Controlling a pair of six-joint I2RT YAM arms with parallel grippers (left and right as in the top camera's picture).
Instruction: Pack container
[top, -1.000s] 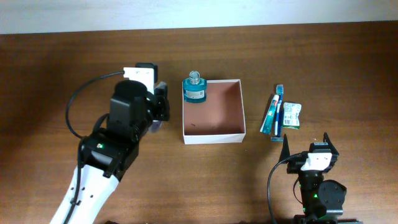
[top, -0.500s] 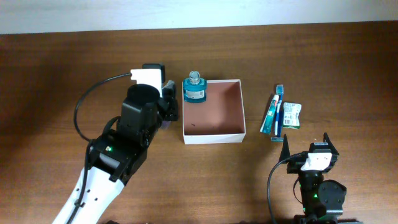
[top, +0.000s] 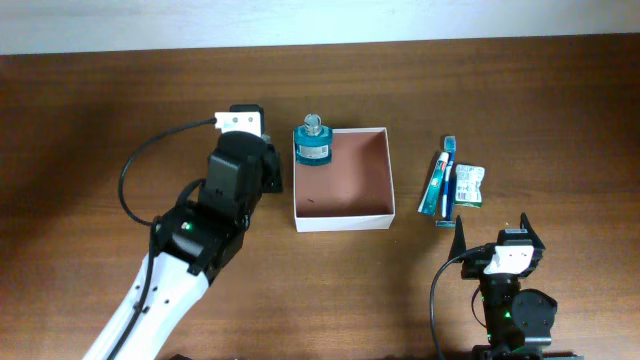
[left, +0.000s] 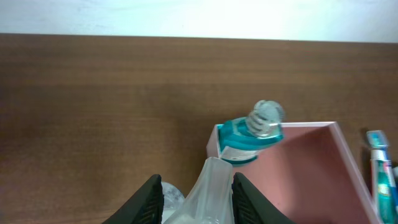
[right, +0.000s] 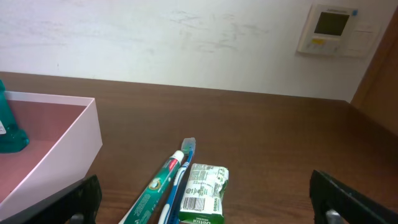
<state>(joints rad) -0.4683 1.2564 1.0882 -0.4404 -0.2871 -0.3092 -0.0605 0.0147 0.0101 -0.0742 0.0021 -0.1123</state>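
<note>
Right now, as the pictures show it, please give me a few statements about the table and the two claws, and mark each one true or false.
1. The bottle stands in a corner of the container. True.
2. The toothpaste lies inside the container. False: it lies on the table beside the container, next to a green packet.
3. The right claw is open and holds nothing. True.
4. The left claw is empty. False: a clear item sits between its fingers.
</note>
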